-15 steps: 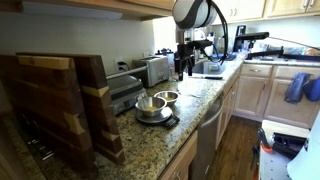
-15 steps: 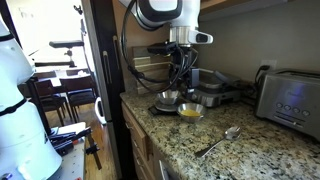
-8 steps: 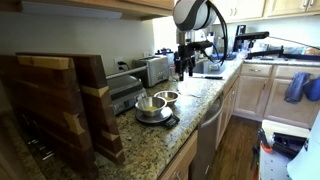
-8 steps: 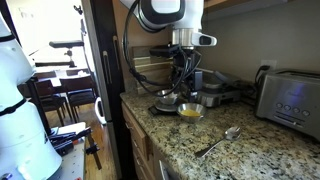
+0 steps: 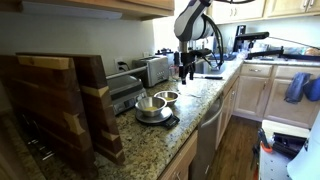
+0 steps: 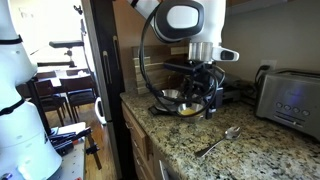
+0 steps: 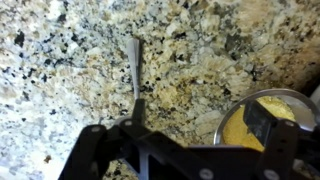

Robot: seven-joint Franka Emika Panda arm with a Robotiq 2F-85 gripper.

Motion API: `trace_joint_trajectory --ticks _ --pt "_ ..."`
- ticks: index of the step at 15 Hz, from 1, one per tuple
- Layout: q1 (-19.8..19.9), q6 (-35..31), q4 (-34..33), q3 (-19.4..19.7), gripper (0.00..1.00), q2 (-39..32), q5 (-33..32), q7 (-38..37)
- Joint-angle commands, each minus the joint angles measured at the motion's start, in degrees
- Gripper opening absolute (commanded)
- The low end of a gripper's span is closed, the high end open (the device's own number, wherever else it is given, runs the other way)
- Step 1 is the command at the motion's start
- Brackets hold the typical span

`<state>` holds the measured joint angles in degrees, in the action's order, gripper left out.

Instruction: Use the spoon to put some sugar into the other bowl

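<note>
The spoon (image 6: 220, 142) is seen lying flat on the granite counter (image 6: 265, 150), near the bowl (image 6: 190, 110) filled with yellow powder but apart from it. The gripper (image 6: 210, 108) is held over the counter just beside that bowl, its jaws spread wide with nothing between them. A second bowl (image 6: 170, 98) is set on a dark base, beside the filled bowl on the side away from the spoon.

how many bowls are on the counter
2. The steel bowl sits on a black scale; the yellow-filled bowl stands on the counter beside it, toward the spoon. None looks hidden.
</note>
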<state>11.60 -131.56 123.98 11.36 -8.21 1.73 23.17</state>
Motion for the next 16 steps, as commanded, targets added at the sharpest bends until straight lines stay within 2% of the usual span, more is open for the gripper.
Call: trace_joint_trajectory --ticks 1,4,6,11,16 --pt "2.8 -1.3 -4.8 -0.9 1.0 -5.9 3.8 6.3" --pt "4.7 -1.2 -8.4 -1.8 1.0 -10.0 5.1 8.4" --pt "4.2 -0.7 -7.4 -1.8 1.0 -9.3 3.1 5.9" --pt "4.6 -0.7 -9.3 -2.0 1.0 -11.1 2.9 5.8" --pt "5.1 -1.4 -12.8 -2.8 1.0 -15.8 2.2 7.0"
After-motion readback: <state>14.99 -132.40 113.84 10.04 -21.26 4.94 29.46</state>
